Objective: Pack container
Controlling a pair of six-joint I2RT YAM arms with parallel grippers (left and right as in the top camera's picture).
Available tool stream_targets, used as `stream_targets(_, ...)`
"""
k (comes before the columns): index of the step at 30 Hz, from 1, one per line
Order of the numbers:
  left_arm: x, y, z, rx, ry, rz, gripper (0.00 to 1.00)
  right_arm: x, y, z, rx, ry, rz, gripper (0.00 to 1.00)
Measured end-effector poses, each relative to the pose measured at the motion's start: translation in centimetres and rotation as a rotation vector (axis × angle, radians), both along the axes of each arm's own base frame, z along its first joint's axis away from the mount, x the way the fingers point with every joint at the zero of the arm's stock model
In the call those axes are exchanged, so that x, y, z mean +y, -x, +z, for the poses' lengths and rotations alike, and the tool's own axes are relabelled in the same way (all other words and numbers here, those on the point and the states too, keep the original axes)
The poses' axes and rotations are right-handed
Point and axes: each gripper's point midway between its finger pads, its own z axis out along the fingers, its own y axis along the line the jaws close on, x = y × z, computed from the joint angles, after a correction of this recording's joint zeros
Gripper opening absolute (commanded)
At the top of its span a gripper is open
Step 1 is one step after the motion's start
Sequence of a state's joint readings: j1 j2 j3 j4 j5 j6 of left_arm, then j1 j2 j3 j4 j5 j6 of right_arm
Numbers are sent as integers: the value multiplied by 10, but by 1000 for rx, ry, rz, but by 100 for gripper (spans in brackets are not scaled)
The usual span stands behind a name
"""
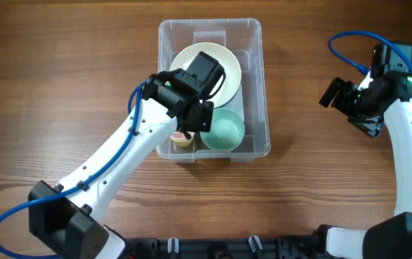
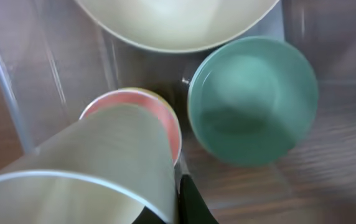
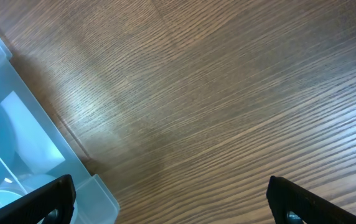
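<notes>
The clear container (image 1: 264,86) stands mid-table and holds a large cream bowl (image 1: 233,72), a green bowl (image 1: 225,129) and a pink cup (image 1: 182,139) at its near left corner. My left gripper (image 1: 192,122) is above the container, shut on the rim of a pale cream cup (image 2: 103,155). In the left wrist view the cup's base sits in the mouth of the pink cup (image 2: 170,124), beside the green bowl (image 2: 252,99) and below the cream bowl (image 2: 178,18). The black finger (image 2: 187,202) presses the cup's wall. My right gripper (image 1: 340,94) is open and empty, right of the container.
The right wrist view shows bare wooden table (image 3: 228,93) between the open jaws (image 3: 172,199), with the container's corner (image 3: 16,124) at the left. The container wall (image 2: 10,93) is close on the left of the held cup.
</notes>
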State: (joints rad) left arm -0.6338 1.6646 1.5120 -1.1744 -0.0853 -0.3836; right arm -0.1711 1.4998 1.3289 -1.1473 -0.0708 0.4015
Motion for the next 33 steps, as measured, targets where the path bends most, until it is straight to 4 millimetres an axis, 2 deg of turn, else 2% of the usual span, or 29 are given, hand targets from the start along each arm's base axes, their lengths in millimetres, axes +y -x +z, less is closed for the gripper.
stream_targets(1,3,4,-1,19,-13,4,32,0,0,0,0,0,0,100)
stream_targets(2,4,6,-2,24,-16,8,49,0,0,0,0,0,0,100)
stream_targets(4,6,7,-2,30,-24,9,62,0,0,0,0,0,0,100)
stream_targets(9,5,4,-1,19,-17,21,66,0,0,0,0,0,0,100)
stream_targets(13,7,-11,7,-48,6,48,73,-1,-7,2,-32,13,26,100)
stream_targets(15,35,-33,29,-138,35,141,74,-1,-19,6,-81,37,82,100)
stream_targets(16,57,-45,44,-192,55,208,73,2,-26,8,-112,49,115,100)
stream_targets(19,129,-80,80,-350,94,411,75,26,-61,30,-259,106,235,100)
stream_targets(20,147,-88,84,-377,98,450,77,36,-73,39,-316,129,274,100)
stream_targets(21,166,-96,88,-404,106,469,100,48,-87,49,-382,159,310,100)
stream_targets(24,189,-109,94,-439,143,444,100,70,-112,72,-522,205,381,100)
stream_targets(26,204,-110,90,-427,142,452,100,72,-122,83,-581,225,386,100)
stream_targets(29,208,-110,88,-421,143,438,100,71,-121,83,-575,236,393,100)
stream_targets(31,207,-103,83,-385,140,431,100,70,-111,75,-527,232,403,100)
stream_targets(33,206,-88,76,-322,142,430,100,68,-96,85,-519,233,398,100)
